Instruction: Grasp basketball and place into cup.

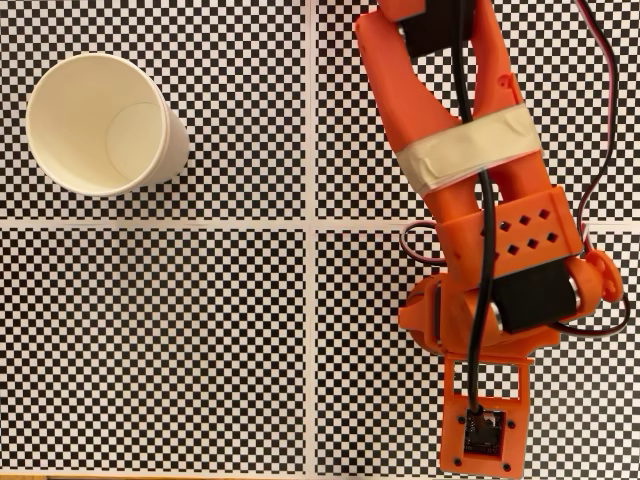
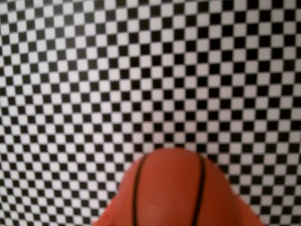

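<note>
One cup (image 1: 100, 125) stands on the tabletop (image 1: 200, 340) in the fixed view, up in the left corner. It is creamy white and made of paper. Its open mouth faces up toward the camera, so you can look right down to its round bottom. Its long way runs left to right, and it looks tipped a little, with the bottom showing toward the right. The tabletop is covered in small black and white squares, with thin white lines crossing it.

The orange arm (image 1: 470, 200) is on the right side of the fixed view, well apart from the cup. A band of pale tape (image 1: 470, 150) wraps around it, and a black cable (image 1: 485, 250) runs along it. A small black camera part (image 1: 482, 432) sits at its low end.

In the wrist view the basketball (image 2: 169, 188) is very close, at the bottom middle of the picture. It is orange-red and blurry. Two black lines run up and down on it, curving a bit toward each other at the top. A ball is round, so it has no long way. Behind it is the checkered tabletop.

Blurry orange bits sit on both low sides of the ball. I cannot tell if the gripper is apart or squeezing the ball.
</note>
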Robot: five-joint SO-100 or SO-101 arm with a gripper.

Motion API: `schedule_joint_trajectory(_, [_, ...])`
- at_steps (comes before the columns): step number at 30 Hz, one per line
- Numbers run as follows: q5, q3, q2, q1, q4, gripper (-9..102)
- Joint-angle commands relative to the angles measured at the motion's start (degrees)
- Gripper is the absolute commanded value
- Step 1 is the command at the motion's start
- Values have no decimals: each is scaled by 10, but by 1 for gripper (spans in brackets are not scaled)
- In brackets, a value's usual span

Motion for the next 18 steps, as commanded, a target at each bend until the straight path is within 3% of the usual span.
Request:
schedule_joint_trajectory(1, [5,-25,5,4,3,4])
schedule_joint_trajectory(18, [29,-138,1,24,4,0])
